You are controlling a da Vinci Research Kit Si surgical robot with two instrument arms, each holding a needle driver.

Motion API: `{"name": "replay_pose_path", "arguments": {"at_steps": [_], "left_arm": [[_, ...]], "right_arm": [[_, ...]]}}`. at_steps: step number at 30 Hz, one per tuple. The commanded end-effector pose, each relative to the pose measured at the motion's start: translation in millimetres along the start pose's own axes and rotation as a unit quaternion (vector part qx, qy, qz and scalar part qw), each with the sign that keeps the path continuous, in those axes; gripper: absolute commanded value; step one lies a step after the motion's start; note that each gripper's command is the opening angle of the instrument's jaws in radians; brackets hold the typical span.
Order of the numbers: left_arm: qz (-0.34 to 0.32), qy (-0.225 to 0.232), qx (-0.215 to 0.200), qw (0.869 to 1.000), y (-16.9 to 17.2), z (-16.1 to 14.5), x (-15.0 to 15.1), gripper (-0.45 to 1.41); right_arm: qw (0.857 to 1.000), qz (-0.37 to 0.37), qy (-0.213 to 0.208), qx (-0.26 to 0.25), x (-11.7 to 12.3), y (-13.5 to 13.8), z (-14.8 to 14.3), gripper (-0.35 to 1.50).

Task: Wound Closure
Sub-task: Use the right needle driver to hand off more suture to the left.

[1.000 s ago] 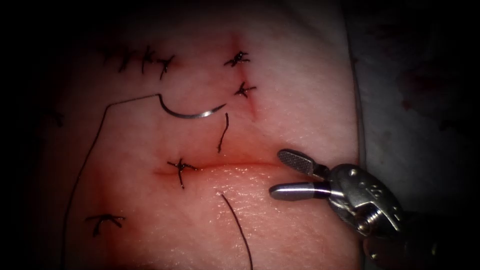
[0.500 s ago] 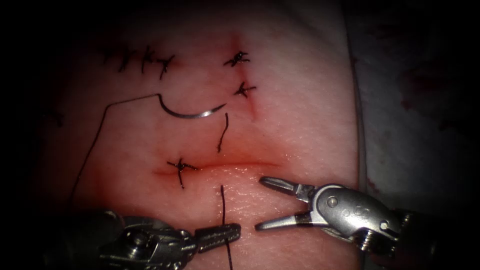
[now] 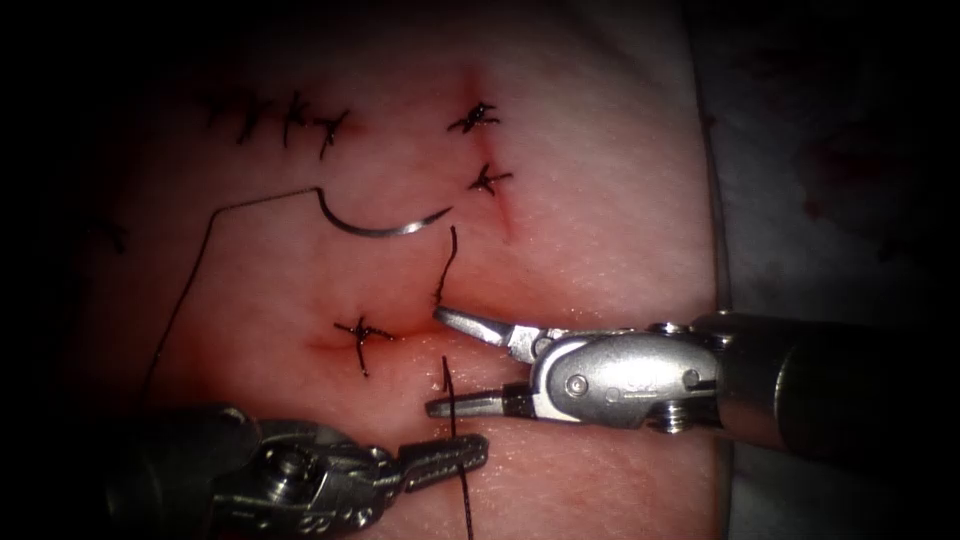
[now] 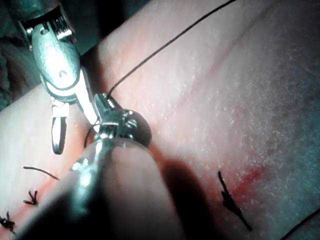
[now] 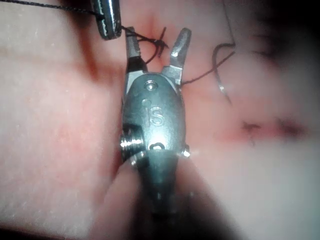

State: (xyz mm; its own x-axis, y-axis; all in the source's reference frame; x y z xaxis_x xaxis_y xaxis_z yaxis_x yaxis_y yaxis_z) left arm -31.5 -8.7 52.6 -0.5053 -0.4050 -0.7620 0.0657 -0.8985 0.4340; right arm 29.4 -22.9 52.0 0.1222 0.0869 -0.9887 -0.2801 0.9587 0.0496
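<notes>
tissue [image 3: 600,200] pink | thread [image 3: 180,300] black | needle [image 3: 385,228] silver | fluid [image 3: 500,215] red

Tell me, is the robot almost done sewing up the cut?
Partly. One knotted stitch already sits at the cut's left end. A second stitch is through the cut's middle but not yet tied, and the right part looks unstitched. The left claw is shut on the thread just below the cut, and the right claw is open around the cut, holding nothing. The needle lies loose on the tissue above the cut.
</notes>
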Motion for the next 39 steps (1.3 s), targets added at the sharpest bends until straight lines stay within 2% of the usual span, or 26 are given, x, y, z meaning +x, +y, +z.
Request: {"name": "replay_pose_path", "arguments": {"at_steps": [1, 2, 4, 6, 7, 8, 11, 12, 14, 23, 24, 26, 27, 29, 33, 37, 39], "left_arm": [[0.001, 0.001, -0.002, 1.0, 0.2, 0.6, -0.2, -0.45], [0.002, 0.001, -0.002, 1.0, 0.2, 0.5, -0.2, -0.45], [0.002, 0.001, -0.004, 1.0, 0.3, 0.2, -0.3, -0.45], [0.002, 0.001, -0.004, 1.0, 0.4, 0.1, -0.4, -0.45], [0.003, 0.001, -0.004, 1.0, 0.4, 0.1, -0.5, -0.45], [0.006, -0.001, -0.004, 1.0, 0.4, 0.0, -0.6, -0.45], [0.006, -0.002, -0.004, 1.0, 0.5, 0.0, -0.6, -0.45], [0.006, -0.003, -0.004, 1.0, 0.5, 0.1, -0.5, -0.15], [-0.016, -0.008, -0.003, 1.0, 0.4, 0.2, -0.4, 0.66], [-0.021, -0.019, 0.008, 1.0, 0.4, 0.5, 0.1, 1.31], [-0.02, -0.021, 0.009, 1.0, 0.6, 0.6, 0.3, 1.21], [-0.019, -0.022, 0.009, 1.0, 0.9, 0.7, 0.4, 1.19], [-0.017, -0.026, 0.011, 0.999, 1.6, 0.9, 0.6, 1.09], [-0.002, -0.022, 0.004, 1.0, 2.5, 1.5, 0.9, 1.03], [0.068, -0.02, -0.007, 0.997, 3.9, 2.3, 1.6, 0.87], [0.087, -0.005, -0.032, 0.996, 4.5, 1.5, 2.0, 0.64], [0.096, -0.003, -0.037, 0.995, 4.5, 0.9, 2.2, 0.62]], "right_arm": [[1.0, -0.014, 0.004, 0.009, -0.4, -0.2, 1.4, 1.25], [1.0, -0.02, 0.008, 0.013, -0.4, -0.2, 1.6, 1.25], [0.999, -0.029, 0.02, 0.025, -0.4, -0.4, 1.9, 1.11], [0.998, -0.035, 0.024, 0.037, -0.3, -0.5, 1.8, 0.47], [0.998, -0.037, 0.02, 0.05, -0.3, -0.5, 1.7, -0.03], [0.996, -0.043, -0.004, 0.079, -0.3, -0.5, 1.7, -0.35], [0.996, -0.044, -0.016, 0.077, -0.5, -0.4, 1.6, -0.35], [0.996, -0.044, -0.018, 0.078, -0.6, -0.3, 1.6, -0.35], [0.995, -0.045, -0.032, 0.08, -1.0, -0.1, 1.5, -0.35], [0.995, -0.049, -0.052, 0.073, -2.6, 0.7, 1.4, -0.35], [0.995, -0.051, -0.053, 0.072, -2.9, 1.1, 1.5, -0.35], [0.995, -0.048, -0.054, 0.071, -3.1, 1.3, 1.5, -0.35], [0.995, -0.042, -0.056, 0.07, -3.5, 1.7, 1.6, -0.35], [0.995, -0.034, -0.057, 0.068, -4.1, 2.3, 1.8, -0.35], [0.997, -0.013, -0.053, 0.062, -5.0, 3.3, 1.9, -0.35], [0.997, -0.005, -0.052, 0.059, -5.8, 4.0, 1.8, -0.35], [0.997, -0.003, -0.053, 0.058, -6.0, 4.1, 1.9, -0.35]]}}
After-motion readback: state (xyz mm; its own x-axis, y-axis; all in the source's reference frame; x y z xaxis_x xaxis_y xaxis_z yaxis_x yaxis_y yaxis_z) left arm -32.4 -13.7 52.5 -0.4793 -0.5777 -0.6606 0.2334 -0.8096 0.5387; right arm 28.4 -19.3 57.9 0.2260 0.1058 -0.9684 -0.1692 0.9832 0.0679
